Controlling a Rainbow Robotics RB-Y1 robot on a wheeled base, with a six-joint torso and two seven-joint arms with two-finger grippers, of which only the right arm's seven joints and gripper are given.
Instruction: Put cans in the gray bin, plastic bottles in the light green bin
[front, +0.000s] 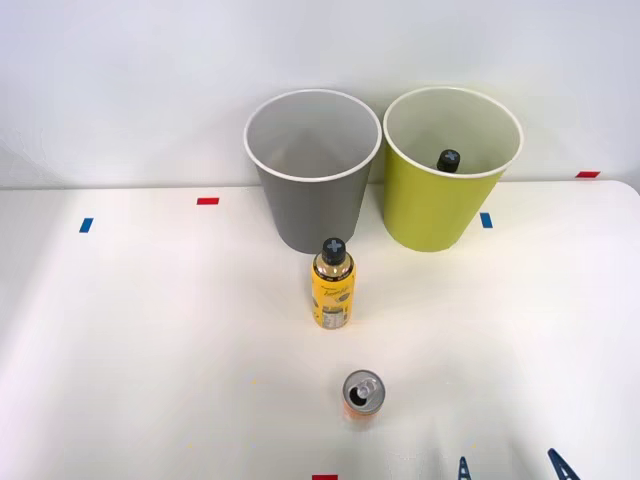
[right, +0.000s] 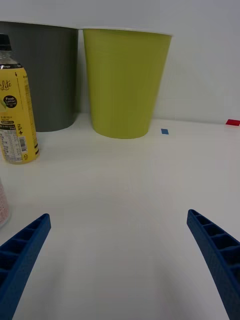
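The gray bin (front: 312, 170) shows a bare interior. The light green bin (front: 452, 170) contains a black-capped bottle (front: 448, 160). A yellow bottle (front: 333, 285) and an orange can (front: 363, 394) stand upright on the surface (front: 150, 330) in front of the gray bin, long axes vertical. The right end effector (right: 120, 265) is spread apart, holding nothing.

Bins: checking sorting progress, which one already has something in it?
The light green bin; a black bottle cap shows inside it, while the gray bin beside it looks empty.
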